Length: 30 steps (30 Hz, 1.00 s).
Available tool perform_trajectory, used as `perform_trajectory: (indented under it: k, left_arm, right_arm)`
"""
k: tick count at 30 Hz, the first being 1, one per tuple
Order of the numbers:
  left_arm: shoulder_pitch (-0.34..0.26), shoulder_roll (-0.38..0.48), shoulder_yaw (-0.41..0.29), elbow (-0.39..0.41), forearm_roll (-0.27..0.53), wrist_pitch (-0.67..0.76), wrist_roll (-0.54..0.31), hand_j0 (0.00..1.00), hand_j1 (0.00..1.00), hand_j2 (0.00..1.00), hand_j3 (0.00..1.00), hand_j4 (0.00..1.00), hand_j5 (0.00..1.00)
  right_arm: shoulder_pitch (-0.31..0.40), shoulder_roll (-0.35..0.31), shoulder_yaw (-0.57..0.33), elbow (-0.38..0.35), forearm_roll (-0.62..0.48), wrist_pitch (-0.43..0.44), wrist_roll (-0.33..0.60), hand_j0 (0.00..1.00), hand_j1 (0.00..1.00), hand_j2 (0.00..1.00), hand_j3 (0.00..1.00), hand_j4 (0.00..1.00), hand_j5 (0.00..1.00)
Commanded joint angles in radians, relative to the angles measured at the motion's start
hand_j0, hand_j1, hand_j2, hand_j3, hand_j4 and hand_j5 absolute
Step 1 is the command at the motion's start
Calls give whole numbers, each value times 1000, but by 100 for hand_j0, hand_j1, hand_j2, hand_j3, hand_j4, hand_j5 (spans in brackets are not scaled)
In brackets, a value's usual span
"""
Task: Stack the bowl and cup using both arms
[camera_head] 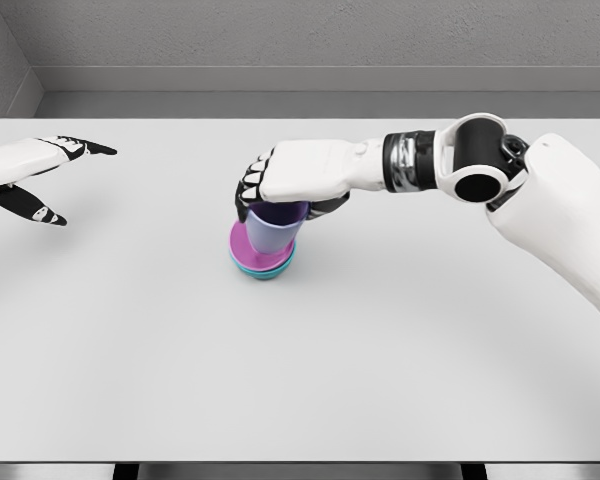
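I see the bowl [261, 259], pink over teal, sitting mid-table [300, 380]. The purple cup [274, 229] stands upright inside the bowl. My right hand [290, 175] is on top of the cup, fingers curled around its rim. Far left of the bowl, my left hand [35, 175] hovers, fingers spread, holding nothing.

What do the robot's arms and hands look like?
Both arms have smooth white shells. The right hand is white on the back with black fingers and white patches on them. Its wrist has a black and silver ring, and a round black joint sits behind it. The left hand is also white with black fingers.
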<state>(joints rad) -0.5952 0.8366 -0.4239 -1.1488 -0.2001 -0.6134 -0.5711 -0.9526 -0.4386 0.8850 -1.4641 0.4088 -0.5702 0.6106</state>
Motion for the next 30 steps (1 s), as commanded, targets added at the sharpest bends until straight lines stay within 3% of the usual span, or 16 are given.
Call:
perform_trajectory:
  k: [1, 15, 16, 17, 30]
  left_arm:
    - [0, 1, 1, 0, 7, 3, 0, 100, 100, 100, 100, 100, 100]
    - [0, 1, 1, -2, 7, 3, 0, 100, 100, 100, 100, 100, 100]
    - [0, 1, 1, -2, 7, 3, 0, 100, 100, 100, 100, 100, 100]
    - [0, 1, 1, -2, 7, 3, 0, 100, 100, 100, 100, 100, 100]
    - [0, 1, 1, -2, 7, 3, 0, 100, 100, 100, 100, 100, 100]
  right_arm:
    - [0, 3, 3, 7, -5, 3, 0, 61, 61, 61, 61, 61, 61]
    - [6, 24, 32, 31, 16, 3, 0, 64, 64, 64, 64, 64, 64]
    - [8, 26, 32, 33, 15, 6, 0, 90, 90, 90, 90, 90, 90]
    - [8, 24, 32, 25, 13, 23, 0, 99, 99, 99, 99, 99, 99]
    - [9, 18, 25, 5, 10, 21, 0, 100, 100, 100, 100, 100, 100]
